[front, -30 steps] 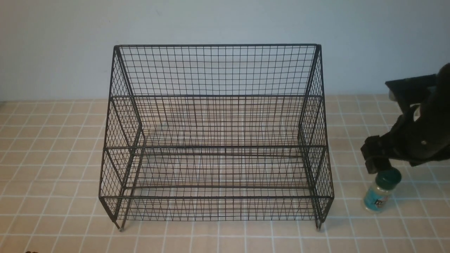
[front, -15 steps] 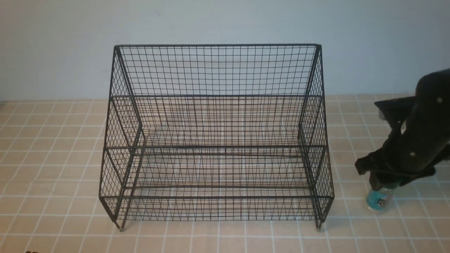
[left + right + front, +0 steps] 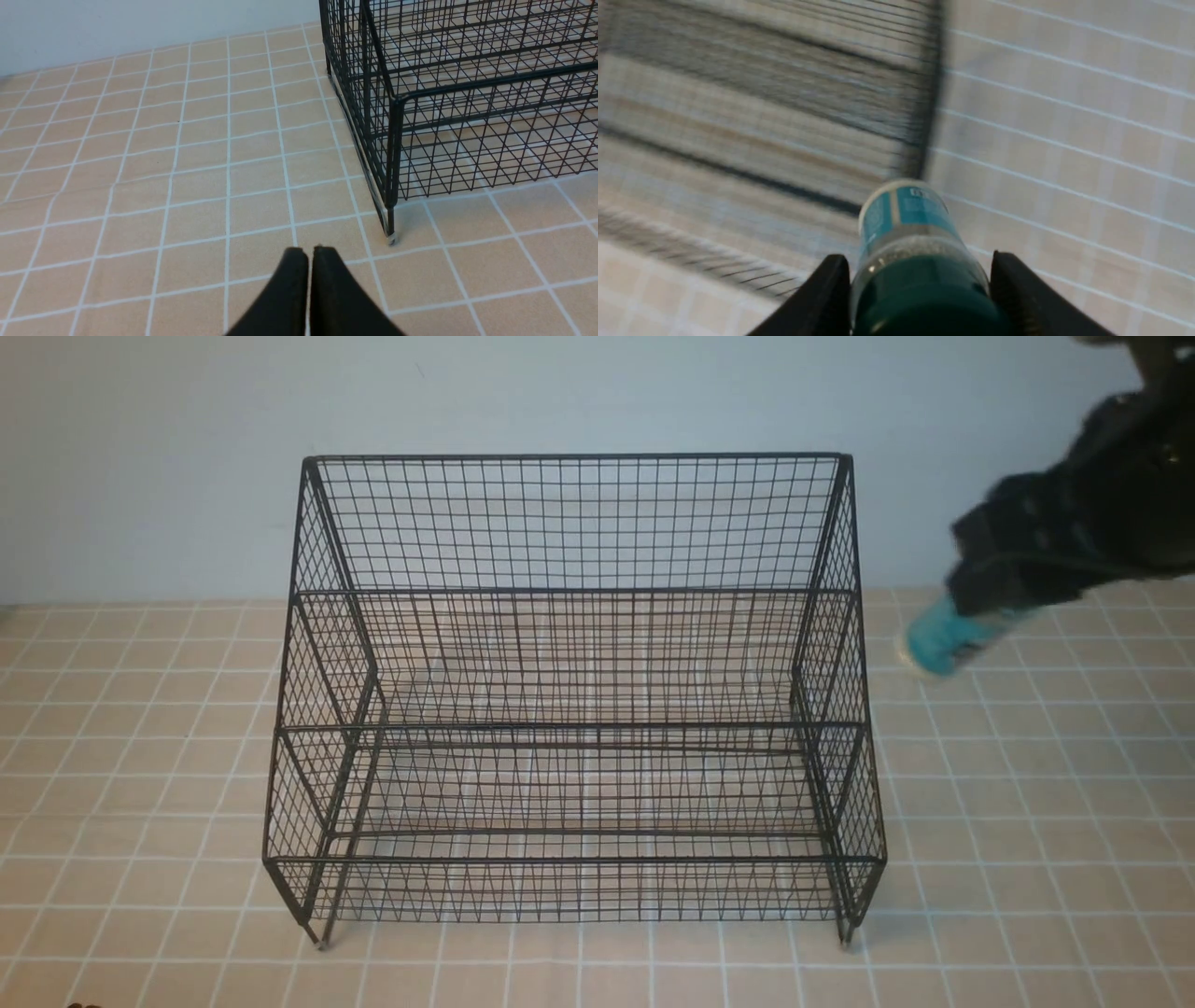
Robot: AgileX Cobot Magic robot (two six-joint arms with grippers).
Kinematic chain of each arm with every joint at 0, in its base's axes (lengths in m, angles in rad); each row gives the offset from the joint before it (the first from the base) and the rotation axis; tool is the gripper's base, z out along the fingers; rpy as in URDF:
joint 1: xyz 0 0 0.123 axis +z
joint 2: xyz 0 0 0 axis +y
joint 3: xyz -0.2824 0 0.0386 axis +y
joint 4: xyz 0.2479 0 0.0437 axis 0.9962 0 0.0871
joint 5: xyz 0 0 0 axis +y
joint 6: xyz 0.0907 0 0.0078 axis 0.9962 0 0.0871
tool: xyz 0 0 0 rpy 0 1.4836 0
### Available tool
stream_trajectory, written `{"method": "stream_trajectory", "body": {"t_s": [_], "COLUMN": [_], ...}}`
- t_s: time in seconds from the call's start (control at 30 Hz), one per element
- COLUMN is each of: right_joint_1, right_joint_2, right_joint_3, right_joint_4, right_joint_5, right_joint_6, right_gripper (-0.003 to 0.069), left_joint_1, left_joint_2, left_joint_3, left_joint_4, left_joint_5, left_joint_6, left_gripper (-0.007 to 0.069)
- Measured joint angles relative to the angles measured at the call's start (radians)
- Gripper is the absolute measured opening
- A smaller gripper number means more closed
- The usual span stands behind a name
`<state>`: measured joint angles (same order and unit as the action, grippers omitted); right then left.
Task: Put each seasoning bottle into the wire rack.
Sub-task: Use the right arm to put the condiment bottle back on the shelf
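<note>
The black wire rack [image 3: 579, 709] stands mid-table with all three tiers empty; its corner shows in the left wrist view [image 3: 397, 140], and it is blurred in the right wrist view [image 3: 761, 116]. My right gripper [image 3: 994, 588] is shut on the seasoning bottle [image 3: 943, 639] at its dark green cap and holds it tilted in the air, right of the rack. In the right wrist view the bottle [image 3: 915, 242] sits between the two fingers of the right gripper [image 3: 920, 275]. My left gripper [image 3: 308, 254] is shut and empty, low over the tiles near the rack's front left foot.
The table is covered with a beige tiled cloth [image 3: 140, 756], and a pale wall [image 3: 140, 457] rises behind the rack. The rack's short foot [image 3: 391, 239] stands just beyond my left fingertips.
My right gripper came down over the bottle's cap, closed on it, and lifted it up off the table and toward the rack's upper right side. The rack has not moved.
</note>
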<state>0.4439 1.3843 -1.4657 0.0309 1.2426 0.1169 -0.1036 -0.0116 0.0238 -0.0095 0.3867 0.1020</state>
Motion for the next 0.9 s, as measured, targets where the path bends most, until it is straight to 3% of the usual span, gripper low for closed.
{"method": "stream_trajectory", "body": {"t_s": [0.1,0.23,0.9], "right_joint_1": [0.122,0.198,0.206], "right_joint_2": [0.023,0.116,0.435], "right_joint_3": [-0.001,-0.001,-0.001], "right_joint_4": [-0.031,-0.084,-0.102], "right_joint_5": [0.013,0.014,-0.014], "right_joint_6": [0.053,0.11,0.163], "right_gripper": [0.0353,0.0353,0.0353], "left_joint_1": [0.0,0.0,0.0], "left_joint_2": [0.0,0.0,0.0], "left_joint_3": [0.0,0.0,0.0], "left_joint_4": [0.0,0.0,0.0], "left_joint_5": [0.0,0.0,0.0], "left_joint_6": [0.0,0.0,0.0], "left_gripper": [-0.0007,-0.0007,-0.0007]}}
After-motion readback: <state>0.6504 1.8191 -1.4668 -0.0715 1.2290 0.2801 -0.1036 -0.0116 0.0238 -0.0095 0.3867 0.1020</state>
